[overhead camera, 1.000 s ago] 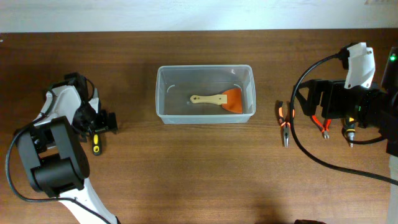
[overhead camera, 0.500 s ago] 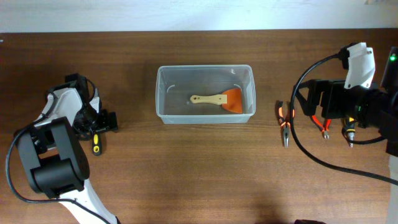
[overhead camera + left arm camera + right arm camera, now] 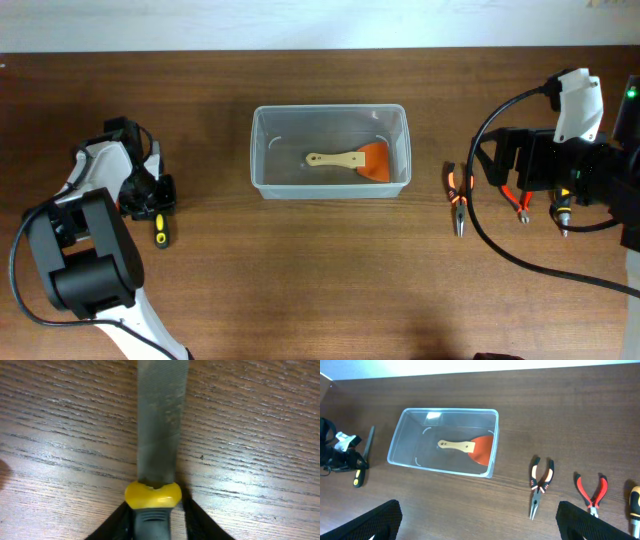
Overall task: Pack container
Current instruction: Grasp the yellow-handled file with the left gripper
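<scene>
The container [image 3: 330, 191], a clear plastic bin, stands mid-table with a wooden-handled orange spatula [image 3: 355, 160] lying inside; the right wrist view shows both, container [image 3: 445, 410] and spatula [image 3: 470, 448]. At the far left a file [image 3: 162, 420] with a grey blade, yellow collar and black handle lies flat on the wood. My left gripper [image 3: 156, 527] is still closing around its handle, one black finger [image 3: 122, 522] on each side; the overhead view shows this gripper [image 3: 150, 197] over the file [image 3: 158, 232]. My right gripper [image 3: 480, 525] hangs open and empty, high over the right side.
Orange-and-black needle-nose pliers [image 3: 458, 197] lie right of the container, then red-handled pliers [image 3: 520, 203] and a screwdriver [image 3: 563, 216] under the right arm. Black cables loop around that arm. The table is dark brown wood.
My left gripper's jaws are closing in from wide open onto the file's handle. The right arm, container and other tools have not moved.
</scene>
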